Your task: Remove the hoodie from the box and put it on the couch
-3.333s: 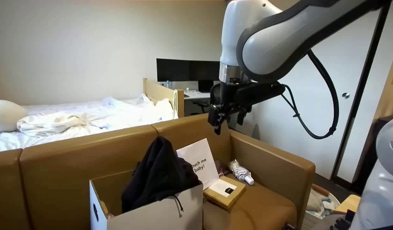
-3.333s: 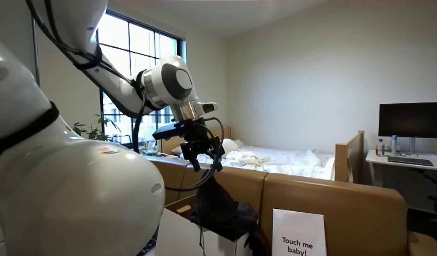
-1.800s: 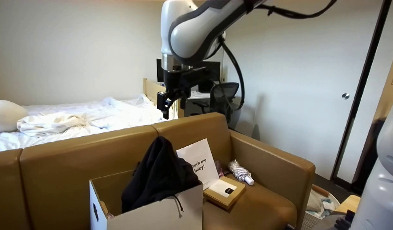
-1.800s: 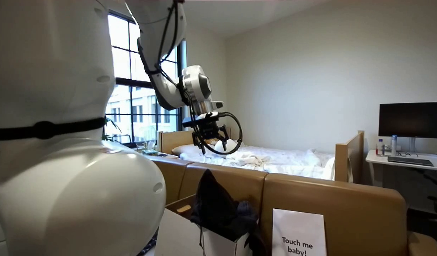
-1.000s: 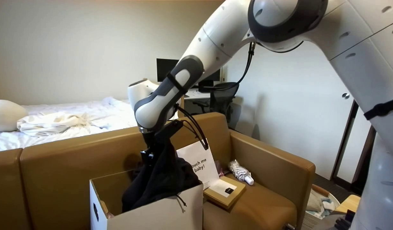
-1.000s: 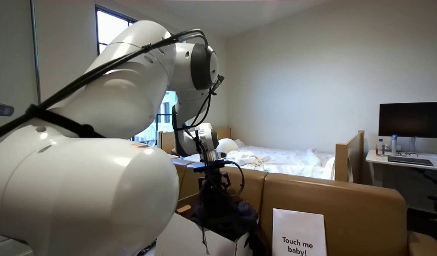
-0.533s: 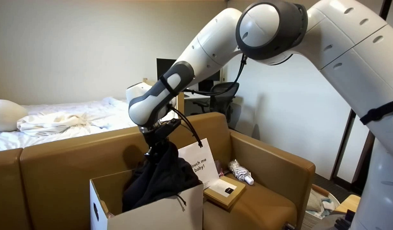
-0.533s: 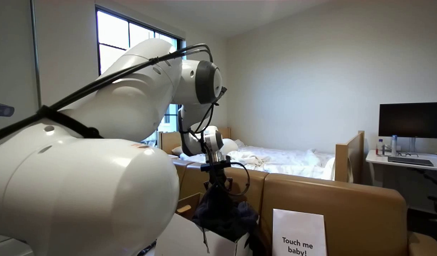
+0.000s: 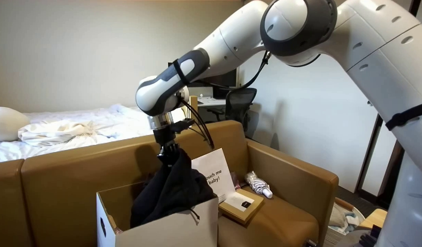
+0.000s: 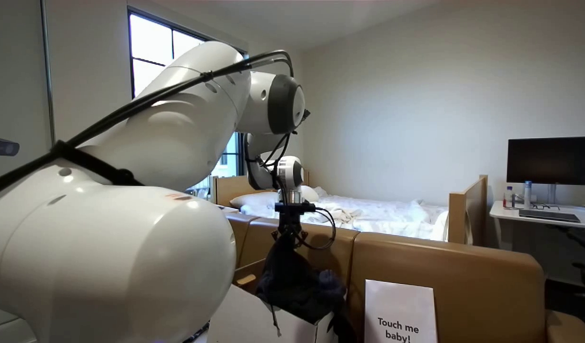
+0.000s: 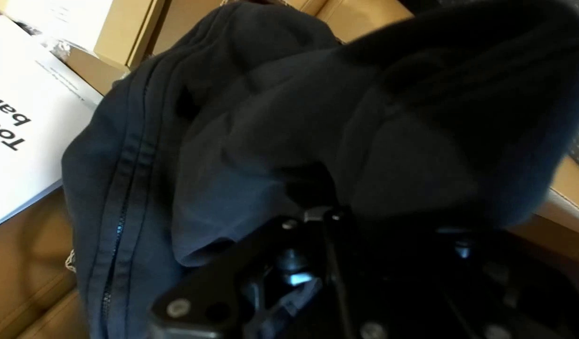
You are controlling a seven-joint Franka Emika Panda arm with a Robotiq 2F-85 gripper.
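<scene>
Tool clamps hoodie — partly hidden in cut-off box.

White bedding, dark monitor on a desk, black chair, printed card, flat tan box, window

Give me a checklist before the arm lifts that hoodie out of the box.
1. Gripper closed on the hoodie: ok, bunched cloth tapers into it.
2. Firm grip: cannot tell.
3. Hoodie clear of the box: not ok, part inside, part over the rim.
4. White sign clear of the hoodie: ok, an exterior view shows a gap.
5. Couch wholly free: not ok, the flat tan box lies on its seat.
</scene>
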